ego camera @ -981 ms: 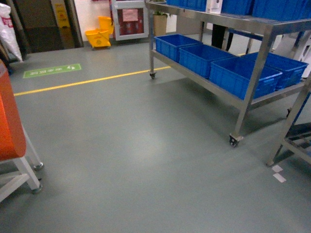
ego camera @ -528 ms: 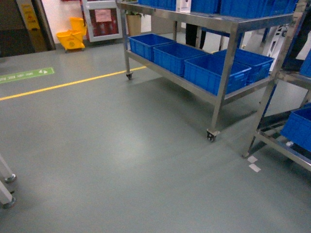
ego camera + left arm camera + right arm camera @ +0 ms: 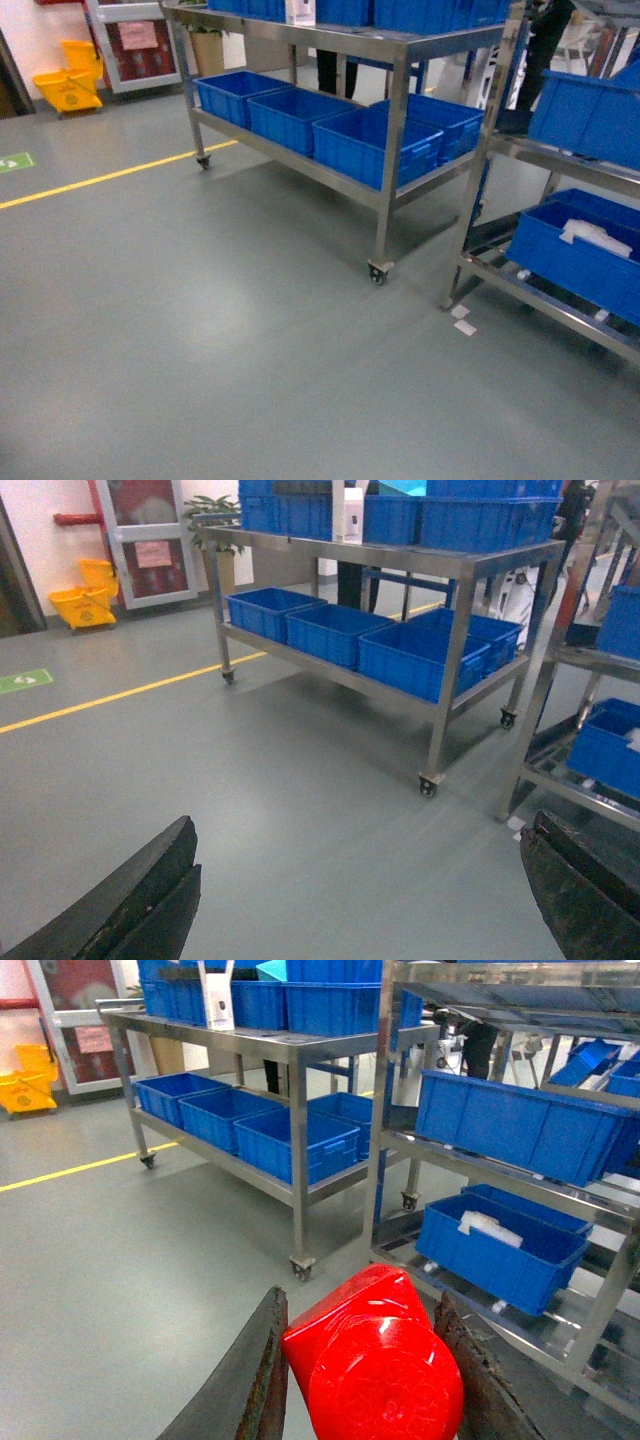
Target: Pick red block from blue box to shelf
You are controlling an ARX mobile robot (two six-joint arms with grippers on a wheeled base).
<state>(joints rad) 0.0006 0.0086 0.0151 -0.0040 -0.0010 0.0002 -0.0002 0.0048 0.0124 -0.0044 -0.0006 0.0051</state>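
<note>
The glossy red block [image 3: 372, 1360] fills the lower middle of the right wrist view, its round stud facing the camera. My right gripper [image 3: 360, 1305] is shut on it, one dark finger pressed against each side. Beyond it stands the shelf [image 3: 385, 1110], a multi-tier stainless-steel rack, which also shows at the right of the head view as shelf [image 3: 480, 150] and in the left wrist view as shelf [image 3: 540, 710]. My left gripper [image 3: 360, 830] is open over bare floor with nothing between its fingers. The blue box is out of view. Neither gripper shows in the head view.
A wheeled steel cart [image 3: 390, 130] with several dark blue crates [image 3: 375, 145] stands left of the shelf. The shelf's tiers hold more blue crates [image 3: 500, 1245], one with a white bag inside. A yellow floor line [image 3: 110, 178] and a yellow mop bucket [image 3: 68, 88] lie far left.
The head view has swung to the right: the cart has slid leftward in the frame, the steel shelf has come into view at the right, and the orange object and white legs have left it.
</note>
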